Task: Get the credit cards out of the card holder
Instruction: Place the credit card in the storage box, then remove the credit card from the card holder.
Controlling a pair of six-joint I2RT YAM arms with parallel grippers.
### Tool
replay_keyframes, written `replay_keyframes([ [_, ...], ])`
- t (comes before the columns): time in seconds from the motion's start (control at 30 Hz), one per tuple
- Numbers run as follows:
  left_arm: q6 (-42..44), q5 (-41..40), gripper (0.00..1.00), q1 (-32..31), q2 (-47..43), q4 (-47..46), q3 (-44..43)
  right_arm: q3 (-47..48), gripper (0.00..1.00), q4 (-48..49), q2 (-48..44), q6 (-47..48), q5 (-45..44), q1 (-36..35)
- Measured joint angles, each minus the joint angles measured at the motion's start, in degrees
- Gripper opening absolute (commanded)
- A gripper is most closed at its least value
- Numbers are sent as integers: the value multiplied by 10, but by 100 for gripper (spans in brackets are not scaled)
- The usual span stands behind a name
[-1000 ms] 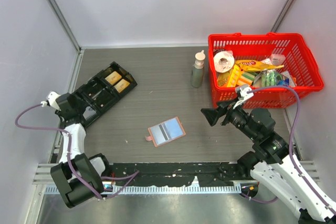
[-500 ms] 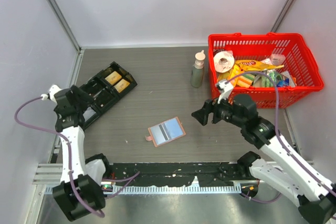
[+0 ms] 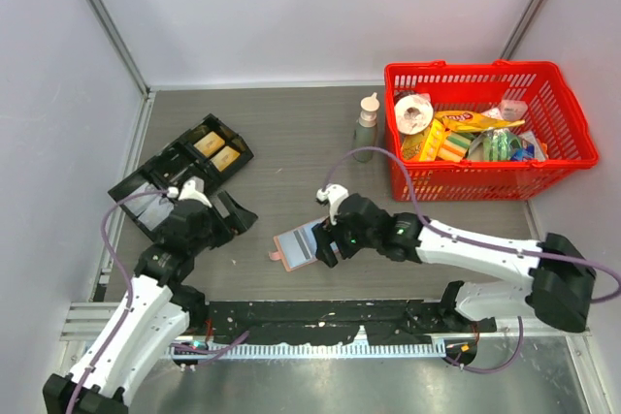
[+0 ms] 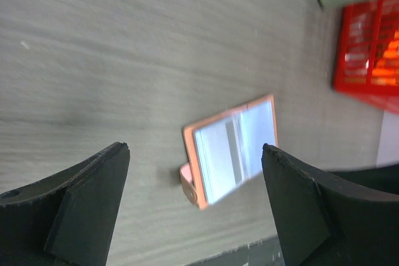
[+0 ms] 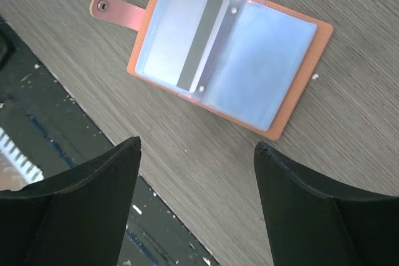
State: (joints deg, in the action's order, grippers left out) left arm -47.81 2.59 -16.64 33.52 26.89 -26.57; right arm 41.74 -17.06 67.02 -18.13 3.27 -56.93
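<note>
Hovering right tool (image 5: 196, 147): jaws wide, empty, just above open tan-pink leather-like bifold card holder (image 5: 232, 60). Holder lies flat on grey wood-grain worktop (image 5: 349, 154), lining up, strap tab toward left arm. Left tool (image 4: 194, 152) also wide, empty, near holder, not touching. Pale blue-grey credit cards (image 5: 181, 38) sit tucked in sleeves, one showing dark stripe. Advice: pin holder border with one tool, pinch exposed card edge with other, slide out flat along sleeve. Risk: whole holder dragging along.

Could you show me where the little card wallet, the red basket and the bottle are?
card holder (image 5: 229, 51), right wrist view, on its centre fold.
red basket (image 3: 466, 181), top external view, on its front wall.
bottle (image 3: 365, 140), top external view, on its body.
</note>
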Motion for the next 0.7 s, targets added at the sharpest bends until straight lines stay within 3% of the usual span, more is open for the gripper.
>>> replay_keyframes([
  [0.2, -69, -4, 85, -109, -26, -12, 73, 55, 71, 10, 110, 0, -90, -61],
  [0.33, -105, -24, 81, -159, 6, -49, 116, 87, 71, 22, 169, 0, -124, -84],
  [0.57, -142, -37, 68, -193, 89, -139, 138, 136, 67, 34, 257, -4, -157, -113],
  [0.7, -152, -41, 55, -208, 117, -175, 138, 151, 65, 34, 296, -10, -168, -120],
])
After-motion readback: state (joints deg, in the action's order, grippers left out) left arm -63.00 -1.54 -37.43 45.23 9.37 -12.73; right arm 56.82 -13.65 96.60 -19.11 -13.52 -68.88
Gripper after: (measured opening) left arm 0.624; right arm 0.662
